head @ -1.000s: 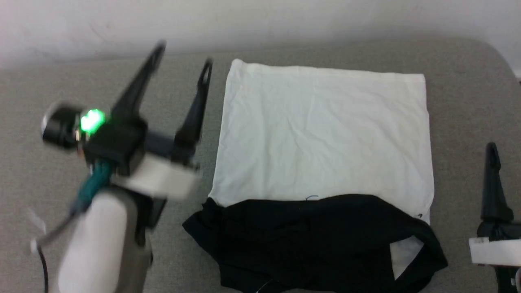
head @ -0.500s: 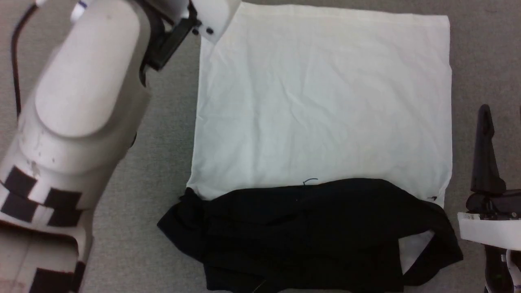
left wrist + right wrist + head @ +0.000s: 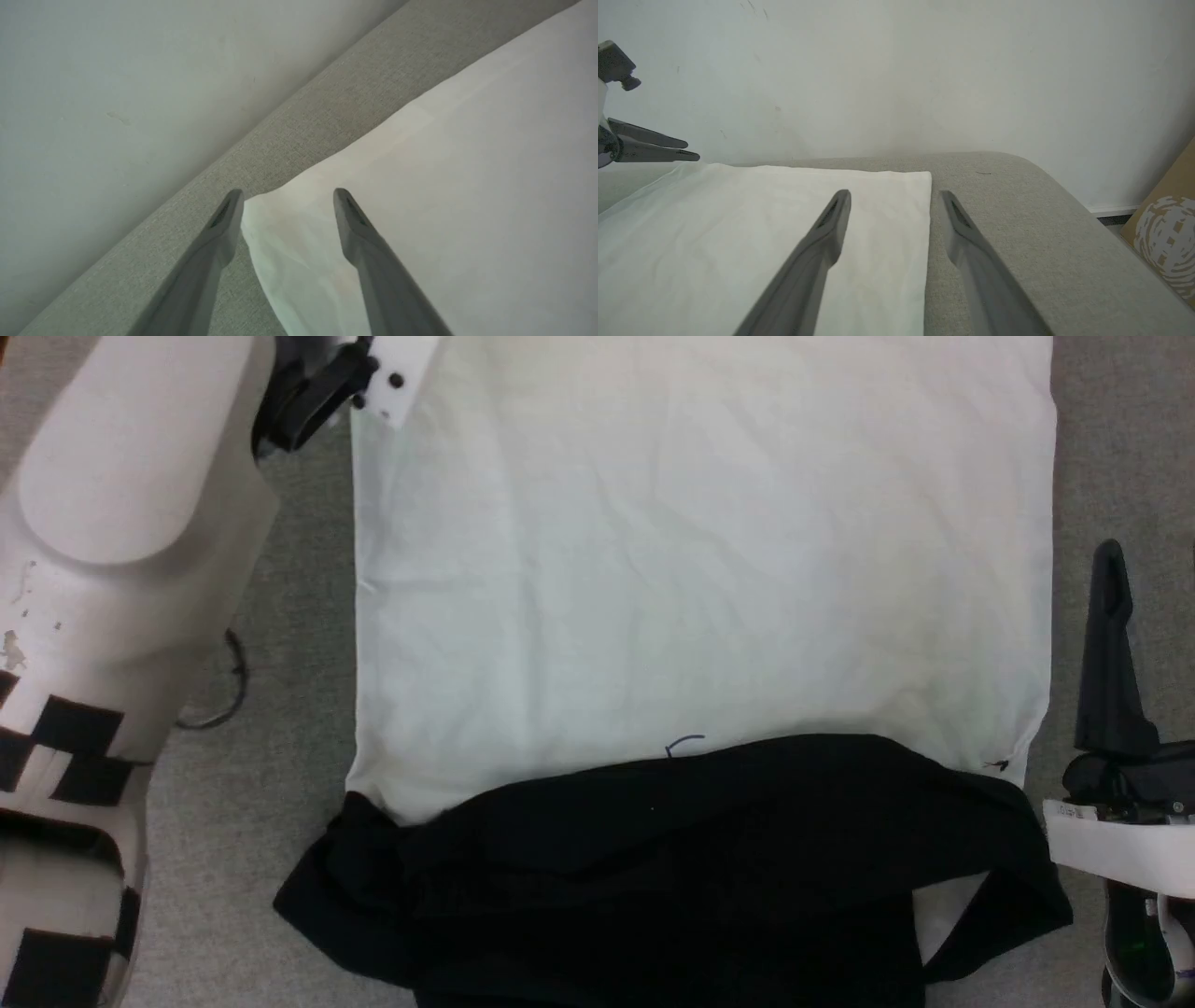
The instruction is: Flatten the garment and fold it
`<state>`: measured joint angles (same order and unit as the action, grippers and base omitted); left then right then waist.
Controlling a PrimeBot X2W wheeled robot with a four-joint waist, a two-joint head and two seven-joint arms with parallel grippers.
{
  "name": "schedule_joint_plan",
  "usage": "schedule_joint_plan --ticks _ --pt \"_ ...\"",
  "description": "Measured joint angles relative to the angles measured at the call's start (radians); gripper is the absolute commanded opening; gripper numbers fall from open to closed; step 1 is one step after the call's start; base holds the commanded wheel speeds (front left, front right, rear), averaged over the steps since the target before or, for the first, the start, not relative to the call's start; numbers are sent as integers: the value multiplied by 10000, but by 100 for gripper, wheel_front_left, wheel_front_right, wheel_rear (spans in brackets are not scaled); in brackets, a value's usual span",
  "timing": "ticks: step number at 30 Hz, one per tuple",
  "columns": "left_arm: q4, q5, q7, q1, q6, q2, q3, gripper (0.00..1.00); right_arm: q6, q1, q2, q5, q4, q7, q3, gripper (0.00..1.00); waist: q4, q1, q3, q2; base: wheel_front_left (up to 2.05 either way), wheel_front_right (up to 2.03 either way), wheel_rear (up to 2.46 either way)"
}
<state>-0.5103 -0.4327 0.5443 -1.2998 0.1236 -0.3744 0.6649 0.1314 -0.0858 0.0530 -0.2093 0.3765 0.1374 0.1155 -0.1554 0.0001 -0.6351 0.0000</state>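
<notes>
Shirt [image 3: 700, 569]: spread across the head view's centre, white body on top, black sleeves bunched along the bottom.
Left gripper [image 3: 287, 193]: your fingers are spread wide, holding nothing, framing a white corner.
Right gripper [image 3: 894, 193]: spread wide, holding nothing, above the white edge.

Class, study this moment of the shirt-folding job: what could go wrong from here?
1. The open left gripper straddles the far corner of the garment; closing there might catch just one layer or miss.
2. The black sleeves lie bunched at the near edge; folding now would likely trap those creases.
</notes>
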Motion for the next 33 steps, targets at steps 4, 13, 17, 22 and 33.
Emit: schedule_joint_plan --ticks 4,13,17,22,33 --pt "-244 40 809 1 -284 -272 81 100 0 -103 0 0 -23 58 -63 100 -142 0 -300 0 0 0 0" --pt "244 -405 1327 48 -389 -387 15 0 0 -181 0 50 -109 123 -107 100 -176 -1 -512 0 0 0 0" --pt "420 -493 849 291 -376 -447 -27 0 0 -607 -4 395 127 -221 -128 100 -129 -1 -364 0 0 0 0" --pt "531 -439 -6 553 -454 -512 -125 0 0 -2098 424 -109 493 -1453 217 100 -122 -1 -104 0 0 0 0" --pt "861 -514 -180 686 -504 -548 -111 0 -2 -5310 1967 -2061 -2148 -6456 1588 100 48 -1 -310 0 0 0 0"
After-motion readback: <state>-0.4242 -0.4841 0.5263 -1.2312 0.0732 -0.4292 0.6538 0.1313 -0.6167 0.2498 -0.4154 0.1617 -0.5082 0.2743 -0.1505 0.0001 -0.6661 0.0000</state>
